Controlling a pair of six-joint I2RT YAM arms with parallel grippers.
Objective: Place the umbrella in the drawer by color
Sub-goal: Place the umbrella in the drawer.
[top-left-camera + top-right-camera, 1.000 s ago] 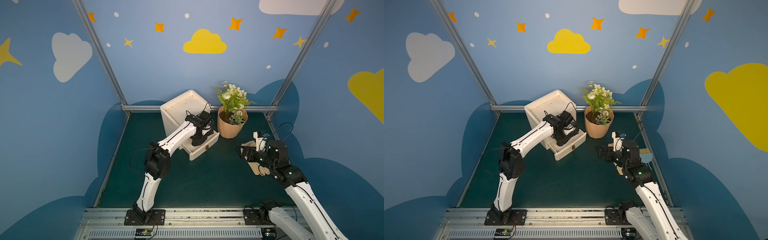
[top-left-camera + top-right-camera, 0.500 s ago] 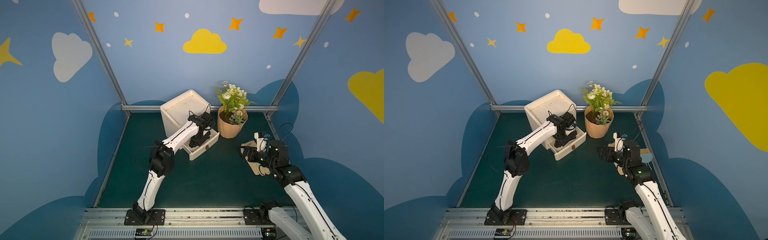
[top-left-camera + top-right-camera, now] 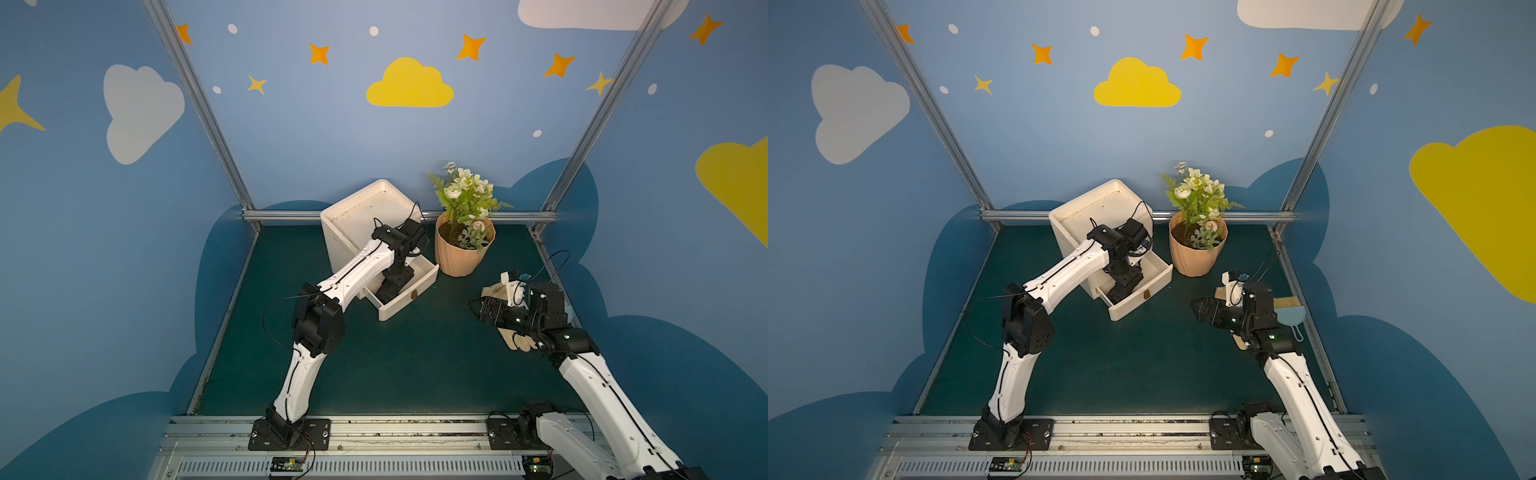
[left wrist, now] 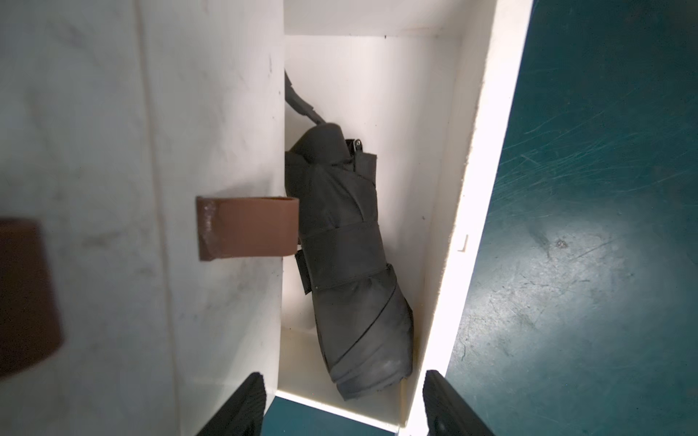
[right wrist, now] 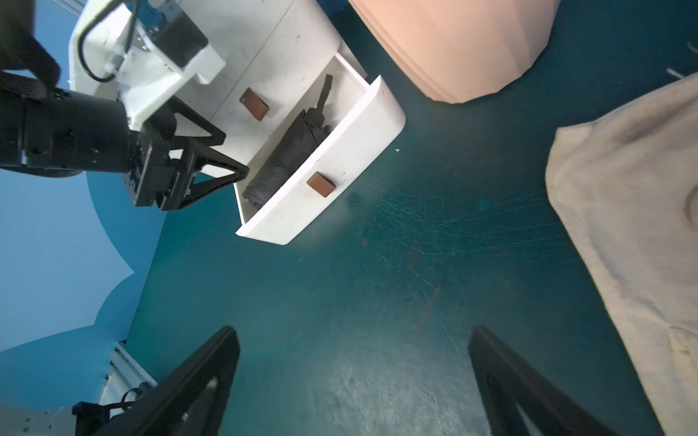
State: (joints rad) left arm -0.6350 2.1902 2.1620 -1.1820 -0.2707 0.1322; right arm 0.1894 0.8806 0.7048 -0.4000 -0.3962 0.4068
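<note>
A folded black umbrella (image 4: pixel 347 256) lies lengthwise inside the pulled-out bottom drawer (image 4: pixel 472 188) of a white cabinet (image 3: pixel 357 216). The right wrist view shows the umbrella (image 5: pixel 291 151) resting free in that drawer (image 5: pixel 340 158). My left gripper (image 4: pixel 343 377) hangs over the drawer's near end, jaws open, with the umbrella's tip just ahead of them and not touching either finger. In both top views the left gripper (image 3: pixel 388 291) (image 3: pixel 1121 291) reaches down into the drawer. My right gripper (image 5: pixel 353 332) (image 3: pixel 478 307) is open and empty above the green mat.
A peach flower pot (image 3: pixel 461 253) stands right of the cabinet. A cream cloth (image 5: pixel 623 188) lies under my right arm, with a light blue brush (image 3: pixel 1289 316) beside it. Brown handles (image 4: pixel 245 226) stick out from the drawer fronts. Blue walls enclose the mat.
My left gripper has opened and let go of the umbrella, which now rests in the drawer. The left arm has shifted slightly. The right arm has shifted slightly too.
</note>
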